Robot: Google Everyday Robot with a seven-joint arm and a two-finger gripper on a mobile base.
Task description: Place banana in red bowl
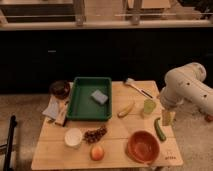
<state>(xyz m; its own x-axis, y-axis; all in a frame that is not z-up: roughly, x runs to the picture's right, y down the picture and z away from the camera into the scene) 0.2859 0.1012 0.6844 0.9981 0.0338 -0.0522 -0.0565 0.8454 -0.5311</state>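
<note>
The small pale yellow banana (pixel 126 109) lies on the wooden table (pixel 115 150), just right of the green tray. The round orange-red bowl (pixel 143 146) stands empty at the front right of the table. My white arm (pixel 187 87) reaches in from the right. My gripper (pixel 166 117) hangs at the table's right edge, right of the yellow-green cup (pixel 149 106) and above the dark green cucumber-like vegetable (pixel 159 129). It is apart from the banana, to the banana's right, and behind the bowl.
A green tray (pixel 80 107) holds a blue-grey sponge (pixel 99 96). A dark glass bowl (pixel 60 89) and cloths are at the left. A white bowl (pixel 73 137), grapes (pixel 95 134) and a peach-like fruit (pixel 97 152) are at the front. A brush (pixel 137 88) lies at the back right.
</note>
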